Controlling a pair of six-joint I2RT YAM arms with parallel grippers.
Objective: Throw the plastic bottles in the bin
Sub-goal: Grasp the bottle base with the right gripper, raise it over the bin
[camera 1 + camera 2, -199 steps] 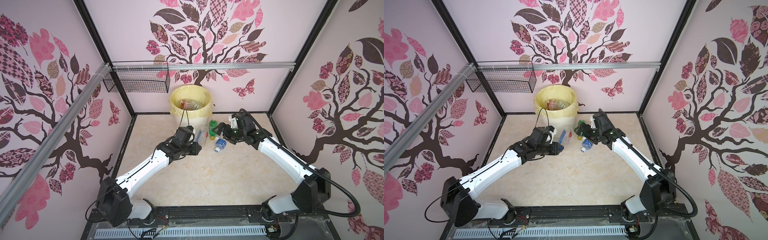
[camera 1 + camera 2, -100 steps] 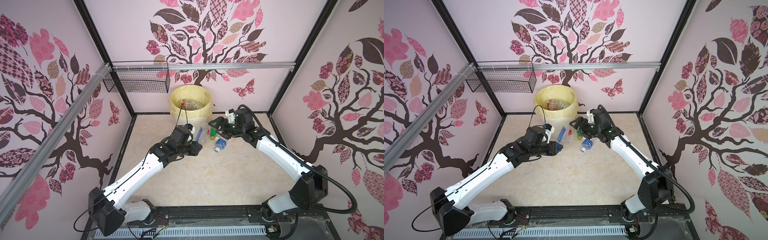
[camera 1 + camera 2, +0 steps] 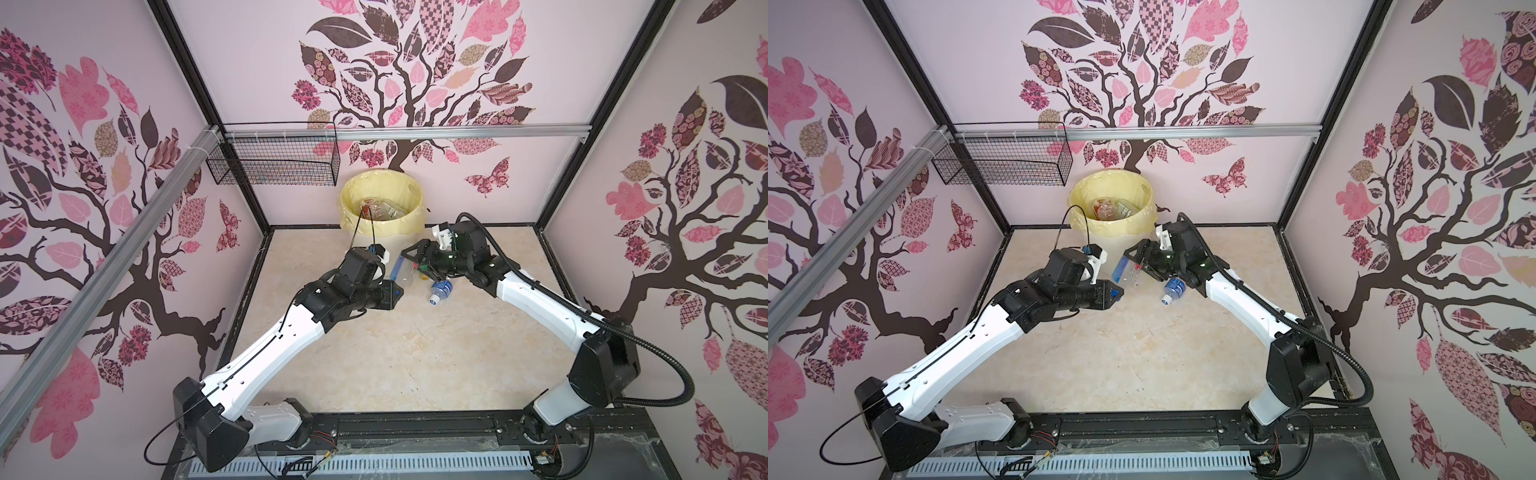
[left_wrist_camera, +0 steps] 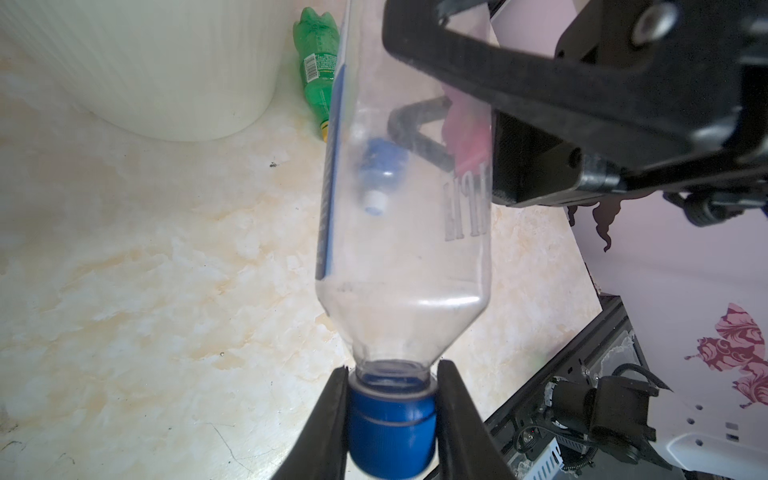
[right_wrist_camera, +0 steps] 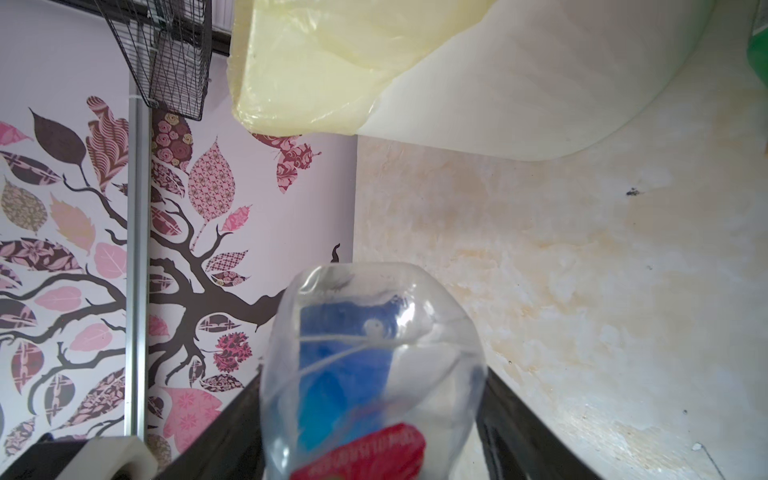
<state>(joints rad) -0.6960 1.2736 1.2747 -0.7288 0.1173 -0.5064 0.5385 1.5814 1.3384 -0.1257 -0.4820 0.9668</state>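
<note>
Handover had begun: the right tool (image 5: 372,382) had moved across and narrowed its jaws astride the body of the clear bottle (image 4: 403,249), grip unconfirmed, while the left tool (image 4: 392,374) stayed clamped on the blue cap (image 4: 392,428), aloft near the bin (image 4: 166,62).

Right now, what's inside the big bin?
Inside the bin, a few crumpled clear bottles and one amber-red labelled bottle show. Anything underneath them is covered.
</note>
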